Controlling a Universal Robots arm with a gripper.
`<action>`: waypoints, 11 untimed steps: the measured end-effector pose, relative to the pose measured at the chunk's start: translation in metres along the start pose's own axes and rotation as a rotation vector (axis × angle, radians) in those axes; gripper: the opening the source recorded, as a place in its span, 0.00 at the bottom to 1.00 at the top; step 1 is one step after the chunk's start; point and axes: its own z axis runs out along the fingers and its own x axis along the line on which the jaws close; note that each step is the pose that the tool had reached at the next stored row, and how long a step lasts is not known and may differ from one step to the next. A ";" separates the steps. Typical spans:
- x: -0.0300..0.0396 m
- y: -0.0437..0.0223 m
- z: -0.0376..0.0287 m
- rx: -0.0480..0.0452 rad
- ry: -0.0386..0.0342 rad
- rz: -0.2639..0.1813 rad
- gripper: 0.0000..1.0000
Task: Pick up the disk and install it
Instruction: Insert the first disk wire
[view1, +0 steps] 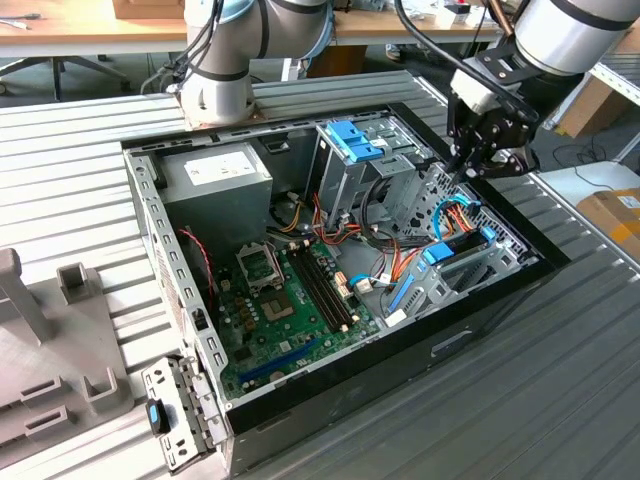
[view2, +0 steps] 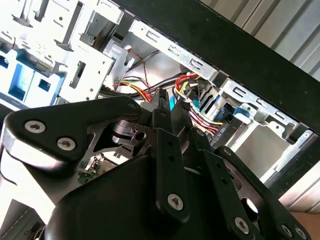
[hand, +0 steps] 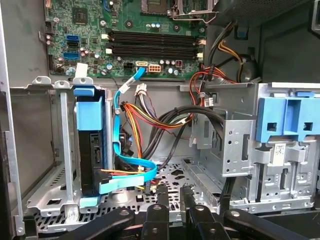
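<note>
Gripper (view1: 478, 160) over case corner, fingers slightly open, nothing between them. Disk (hand: 91, 150) on edge in its cage bay, blue rail (hand: 88, 110) uppermost, cables (hand: 131, 172) alongside. Judged install step, near done. Next move: firm seating push, clear of cables.

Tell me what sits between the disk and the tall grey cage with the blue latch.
In the first wrist view, a tangle of cables fills the gap between the disk and the cage.
</note>
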 end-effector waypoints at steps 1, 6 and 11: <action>0.0001 -0.0001 -0.0001 0.0003 0.0035 0.002 0.24; -0.0002 -0.0009 -0.0017 0.0039 0.0724 0.034 0.24; -0.0005 -0.0026 -0.0024 -0.0078 0.1234 0.029 0.24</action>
